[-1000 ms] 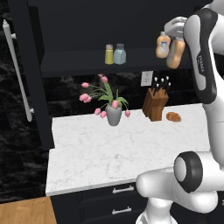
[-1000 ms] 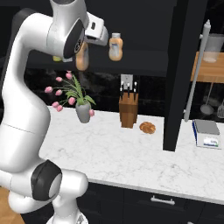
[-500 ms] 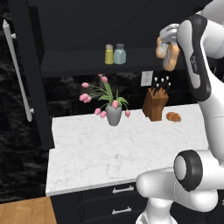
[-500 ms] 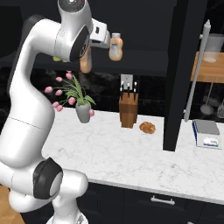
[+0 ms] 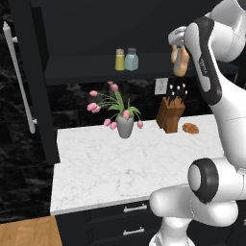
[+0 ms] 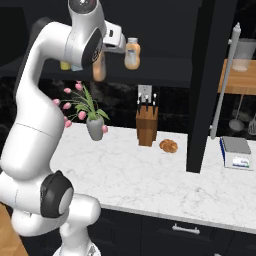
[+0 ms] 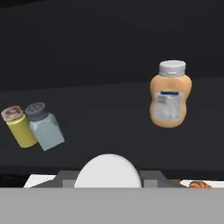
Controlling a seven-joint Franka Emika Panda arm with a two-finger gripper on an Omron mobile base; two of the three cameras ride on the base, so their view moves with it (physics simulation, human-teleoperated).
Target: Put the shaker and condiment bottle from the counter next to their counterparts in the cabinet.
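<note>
Pincer is clamped on the condiment bottle, holding it up at the cabinet shelf. In the hand view, the matching orange bottle stands ahead to the right. The shaker and the blue-grey shaker are touching, off to the left.

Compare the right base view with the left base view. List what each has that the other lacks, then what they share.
Right base view: a grey kitchen scale on the counter past a dark pillar, a wooden shelf and hanging utensils beyond it.

Left base view: a long silver handle on the tall dark panel at the left, and an open look at the yellow shaker beside the blue-grey shaker on the cabinet shelf.

Both: the marble counter, the tulip vase, the knife block, the bread roll and the white arm.
</note>
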